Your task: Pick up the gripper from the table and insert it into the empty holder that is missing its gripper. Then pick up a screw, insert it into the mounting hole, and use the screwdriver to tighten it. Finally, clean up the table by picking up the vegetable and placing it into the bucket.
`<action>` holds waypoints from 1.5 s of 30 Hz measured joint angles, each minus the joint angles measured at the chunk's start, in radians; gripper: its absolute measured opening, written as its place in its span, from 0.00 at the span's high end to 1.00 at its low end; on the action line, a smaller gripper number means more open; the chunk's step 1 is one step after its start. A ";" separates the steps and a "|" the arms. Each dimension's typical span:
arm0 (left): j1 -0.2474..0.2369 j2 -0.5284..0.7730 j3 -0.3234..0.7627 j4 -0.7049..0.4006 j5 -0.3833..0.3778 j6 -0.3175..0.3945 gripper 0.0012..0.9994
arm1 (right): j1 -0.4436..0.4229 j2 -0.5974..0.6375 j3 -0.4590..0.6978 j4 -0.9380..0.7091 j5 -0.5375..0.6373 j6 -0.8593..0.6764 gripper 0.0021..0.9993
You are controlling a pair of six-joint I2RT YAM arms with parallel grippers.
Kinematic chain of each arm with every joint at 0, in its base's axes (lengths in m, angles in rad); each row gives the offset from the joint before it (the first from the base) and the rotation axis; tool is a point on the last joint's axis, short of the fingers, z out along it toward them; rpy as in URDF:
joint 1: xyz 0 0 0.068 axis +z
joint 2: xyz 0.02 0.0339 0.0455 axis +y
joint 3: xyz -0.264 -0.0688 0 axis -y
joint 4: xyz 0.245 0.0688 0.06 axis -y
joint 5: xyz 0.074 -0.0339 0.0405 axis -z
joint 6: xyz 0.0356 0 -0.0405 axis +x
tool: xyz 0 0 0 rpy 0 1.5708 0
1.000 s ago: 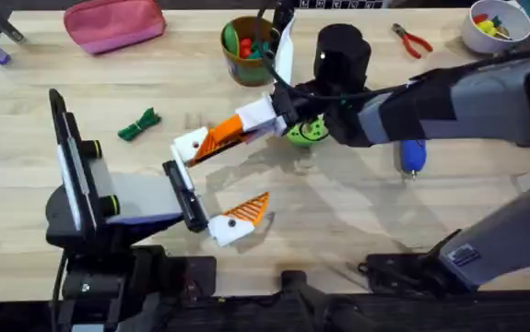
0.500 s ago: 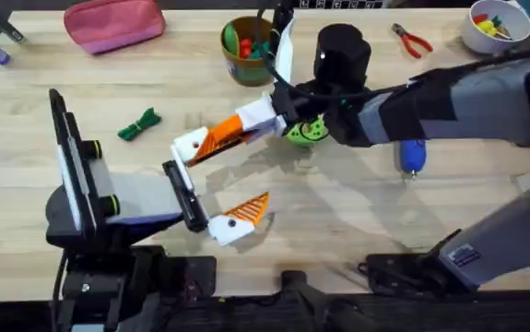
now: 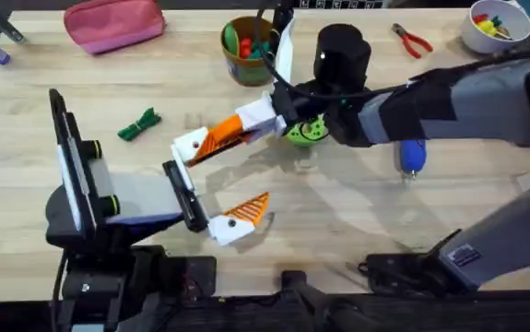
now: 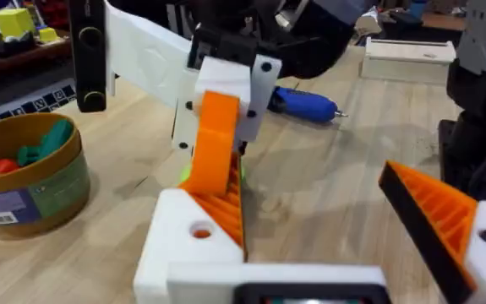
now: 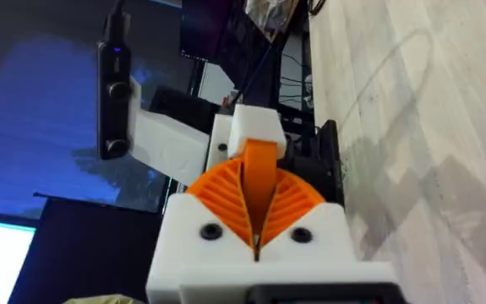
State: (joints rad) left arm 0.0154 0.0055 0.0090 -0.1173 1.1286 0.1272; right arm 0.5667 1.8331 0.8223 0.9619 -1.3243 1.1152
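Note:
My right gripper point(image 3: 251, 124) reaches across the table and is shut on the orange gripper point(image 3: 220, 136), whose lower end sits against the white holder point(image 3: 191, 146) on one jaw of my left arm. In the left wrist view the gripper point(image 4: 213, 143) runs down into the holder point(image 4: 183, 253), and orange shows through the mounting hole point(image 4: 200, 230). My left gripper point(image 3: 217, 183) stands open, its other finger point(image 3: 241, 219) carrying an orange wedge. The blue screwdriver point(image 3: 412, 155) lies to the right, and the green vegetable point(image 3: 139, 124) to the left. At the back stands the bucket point(image 3: 251, 39). The screw is out of view.
A bright green ring disc point(image 3: 306, 131) lies just under the right arm. A pink pouch point(image 3: 114, 23) is at the back left. At the back right are red-handled pliers point(image 3: 412, 39) and a white bowl point(image 3: 495, 23). Bare wood lies in front of the screwdriver.

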 joint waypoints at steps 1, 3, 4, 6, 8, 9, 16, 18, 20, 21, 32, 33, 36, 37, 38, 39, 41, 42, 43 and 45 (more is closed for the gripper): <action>0.000 0.000 0.000 0.000 0.000 0.000 0.01 | 0.000 0.000 0.000 0.000 0.000 0.000 1.00; 0.000 0.000 0.000 0.000 0.000 0.000 0.01 | 0.000 0.000 0.000 0.000 0.000 0.000 0.98; 0.000 0.000 0.000 0.000 0.000 0.000 0.01 | 0.000 0.000 0.000 0.000 0.000 0.000 0.96; 0.000 0.000 0.000 0.000 0.002 0.001 0.01 | 0.000 0.000 0.000 -0.002 0.003 0.001 0.86; -0.001 0.000 0.000 -0.001 0.008 0.001 0.01 | 0.001 0.004 0.000 -0.002 0.018 0.003 0.69; -0.001 0.000 0.000 -0.001 0.008 0.002 0.01 | 0.001 0.005 0.000 -0.002 0.023 0.003 0.62; -0.001 0.000 0.000 -0.002 0.010 0.003 0.01 | 0.003 0.014 0.000 -0.004 0.037 0.003 0.16; -0.001 0.000 0.000 -0.002 0.010 0.003 0.01 | 0.003 0.014 0.000 -0.004 0.038 0.003 0.08; -0.001 0.000 0.000 -0.002 0.010 0.003 0.01 | 0.003 0.014 0.000 -0.004 0.039 0.003 0.06; -0.001 0.000 0.000 -0.002 0.010 0.004 0.01 | 0.003 0.014 0.000 -0.004 0.039 0.003 0.05; -0.001 0.000 0.000 -0.002 0.012 0.004 0.01 | -0.003 0.011 0.000 -0.016 0.045 -0.009 0.04; -0.001 0.000 0.000 -0.002 0.012 0.004 0.01 | -0.008 0.006 0.000 -0.032 0.046 -0.019 0.04; -0.001 0.000 0.000 -0.002 0.012 0.004 0.01 | -0.036 -0.043 0.000 -0.151 0.060 -0.067 0.04; -0.001 0.000 0.000 -0.002 0.012 0.004 0.01 | -0.049 -0.069 0.001 -0.212 0.068 -0.093 0.04; -0.001 0.000 0.000 -0.002 0.012 0.004 0.01 | -0.063 -0.096 0.003 -0.279 0.076 -0.122 0.04; -0.001 0.000 0.000 -0.002 0.012 0.004 0.01 | -0.079 -0.128 0.008 -0.367 0.084 -0.161 0.04; -0.001 0.000 0.000 -0.002 0.012 0.004 0.01 | -0.110 -0.185 0.029 -0.554 0.106 -0.246 0.04; -0.001 0.000 0.000 -0.002 0.012 0.004 0.01 | -0.124 -0.211 0.045 -0.650 0.119 -0.294 0.04; -0.001 0.000 0.000 -0.002 0.012 0.004 0.01 | -0.139 -0.234 0.061 -0.739 0.135 -0.342 0.04; -0.001 0.000 0.000 -0.002 0.012 0.004 0.01 | -0.167 -0.281 0.109 -0.948 0.183 -0.454 0.04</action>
State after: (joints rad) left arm 0.0143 0.0055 0.0093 -0.1192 1.1408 0.1310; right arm 0.3992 1.5523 0.9311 0.0142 -1.1409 0.6611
